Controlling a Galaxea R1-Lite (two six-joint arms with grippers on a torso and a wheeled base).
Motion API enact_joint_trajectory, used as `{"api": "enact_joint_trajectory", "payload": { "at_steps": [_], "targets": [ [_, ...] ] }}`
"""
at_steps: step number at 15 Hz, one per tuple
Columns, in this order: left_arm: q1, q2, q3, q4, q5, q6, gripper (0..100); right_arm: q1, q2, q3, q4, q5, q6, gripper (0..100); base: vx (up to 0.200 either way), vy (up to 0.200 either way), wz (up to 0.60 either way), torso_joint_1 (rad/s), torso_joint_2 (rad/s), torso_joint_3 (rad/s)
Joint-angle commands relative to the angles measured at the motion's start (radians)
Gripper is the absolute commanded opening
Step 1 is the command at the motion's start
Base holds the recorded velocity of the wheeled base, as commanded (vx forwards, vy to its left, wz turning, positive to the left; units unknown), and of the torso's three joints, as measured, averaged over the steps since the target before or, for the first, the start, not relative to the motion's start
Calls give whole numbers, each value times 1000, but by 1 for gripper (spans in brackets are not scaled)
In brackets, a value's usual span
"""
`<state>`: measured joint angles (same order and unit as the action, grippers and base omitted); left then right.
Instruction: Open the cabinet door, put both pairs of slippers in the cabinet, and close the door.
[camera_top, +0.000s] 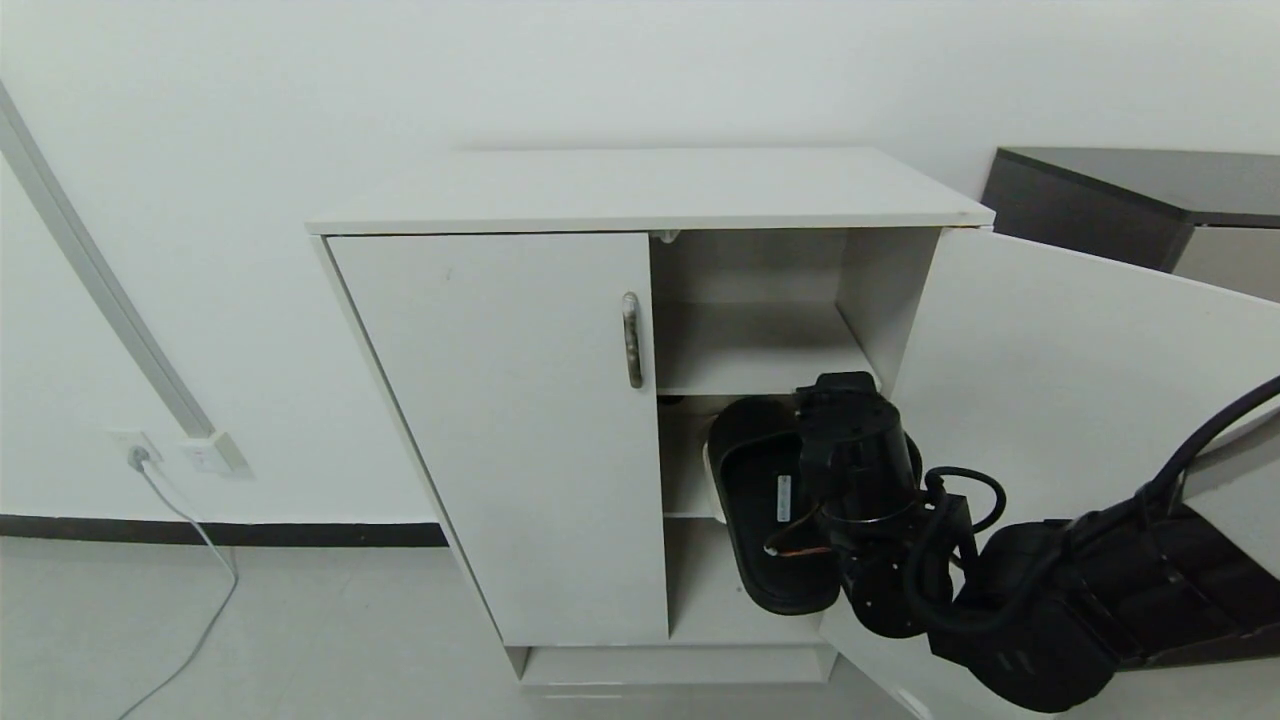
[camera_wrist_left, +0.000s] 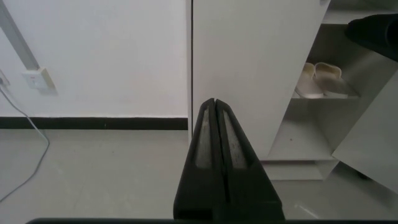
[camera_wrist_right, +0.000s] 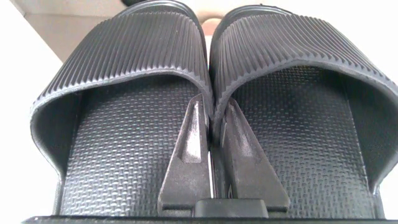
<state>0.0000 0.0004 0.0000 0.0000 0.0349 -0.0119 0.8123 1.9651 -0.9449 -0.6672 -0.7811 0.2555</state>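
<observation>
The white cabinet (camera_top: 640, 190) stands against the wall with its right door (camera_top: 1060, 350) swung open and its left door (camera_top: 500, 420) closed. My right gripper (camera_wrist_right: 213, 106) is shut on the pair of black slippers (camera_wrist_right: 205, 68), pinching their inner edges together. It holds the black slippers (camera_top: 770, 520) in the open right half, in front of the middle shelf. A pair of beige slippers (camera_wrist_left: 320, 78) lies on that shelf. My left gripper (camera_wrist_left: 214, 102) hangs shut and empty above the floor, out in front of the closed door.
The open door juts out toward me on the right, close beside my right arm (camera_top: 1000, 600). A dark desk (camera_top: 1130, 200) stands behind it. A wall socket with a trailing cable (camera_top: 135, 455) is at the left. Bare floor (camera_top: 250, 620) lies before the cabinet.
</observation>
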Motion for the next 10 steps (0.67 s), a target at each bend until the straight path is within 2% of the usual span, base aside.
{"api": "enact_joint_trajectory", "payload": {
  "at_steps": [1,5,9,10],
  "targets": [
    [0,0,0,0,0,0,0,4,-15,-8,-2,-10,1,0,0,0,0,0,0,0],
    [0,0,0,0,0,0,0,68,-111,8,0,-30,-27,0,0,0,0,0,0,0],
    [0,1,0,0,0,-2,0,71,-112,14,0,-30,-29,0,0,0,0,0,0,0],
    [0,1,0,0,0,-2,0,71,-109,15,0,-27,-29,0,200,0,0,2,-2,2]
  ]
}}
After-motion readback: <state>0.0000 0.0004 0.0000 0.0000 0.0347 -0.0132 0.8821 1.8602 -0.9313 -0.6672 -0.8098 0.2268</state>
